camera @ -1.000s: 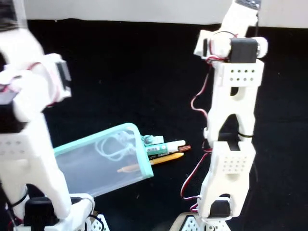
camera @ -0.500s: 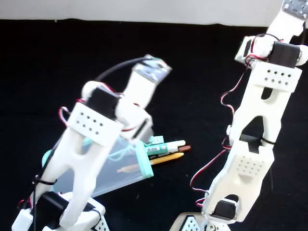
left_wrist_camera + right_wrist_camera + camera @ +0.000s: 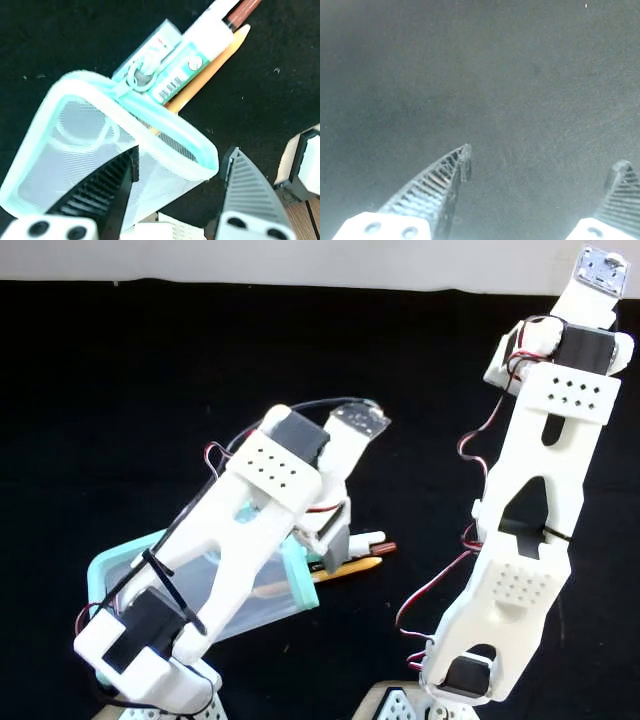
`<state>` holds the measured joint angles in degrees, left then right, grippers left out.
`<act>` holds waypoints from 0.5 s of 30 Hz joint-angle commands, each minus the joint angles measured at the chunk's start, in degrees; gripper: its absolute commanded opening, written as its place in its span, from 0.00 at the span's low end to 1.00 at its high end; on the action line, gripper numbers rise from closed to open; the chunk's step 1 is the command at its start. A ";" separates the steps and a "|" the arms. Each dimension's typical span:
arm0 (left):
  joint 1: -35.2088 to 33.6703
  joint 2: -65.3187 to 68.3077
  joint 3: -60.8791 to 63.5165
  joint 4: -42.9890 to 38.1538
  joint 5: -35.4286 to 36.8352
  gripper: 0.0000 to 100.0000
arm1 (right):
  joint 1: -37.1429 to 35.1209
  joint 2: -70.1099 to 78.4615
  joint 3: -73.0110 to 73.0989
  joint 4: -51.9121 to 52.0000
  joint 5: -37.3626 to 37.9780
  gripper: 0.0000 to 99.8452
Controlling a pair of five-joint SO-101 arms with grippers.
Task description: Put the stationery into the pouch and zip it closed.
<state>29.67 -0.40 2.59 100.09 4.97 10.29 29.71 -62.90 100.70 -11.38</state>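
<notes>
A clear mesh pouch point(image 3: 108, 570) with a teal rim lies on the black table, its mouth point(image 3: 165, 132) open. Several pens stick out of that mouth: a white marker point(image 3: 212, 27), a brown pen point(image 3: 246, 9) and a yellow pencil point(image 3: 352, 567) whose back end lies inside the pouch. The zipper pull ring point(image 3: 137, 77) rests at the rim beside the pens. My left gripper point(image 3: 182, 152) hangs open just above the pouch mouth, one finger over the mesh and the other over bare table. My right gripper point(image 3: 542, 159) is open, held high over bare black table.
The right arm point(image 3: 520, 530) stands tall at the table's right side, with red wires along it. The left arm point(image 3: 240, 540) stretches across the pouch and hides much of it. Black tabletop point(image 3: 200, 350) spreads behind and between the arms.
The left arm has swung out from the left edge and come down over the pouch mouth. The right arm leaned to the right, then held still. Pouch and pens have not shifted.
</notes>
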 commanded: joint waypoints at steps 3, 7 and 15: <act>0.22 0.48 -1.54 0.70 0.35 0.28 | 0.57 -3.65 0.22 0.40 0.53 0.41; -1.80 0.22 -0.48 0.70 0.26 0.28 | 0.57 -3.65 0.48 0.40 0.53 0.41; -6.99 0.57 1.54 0.44 -2.29 0.28 | 0.48 -3.65 0.57 0.40 0.53 0.41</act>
<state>23.25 0.40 3.30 100.09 3.38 10.29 29.71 -62.29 100.70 -11.38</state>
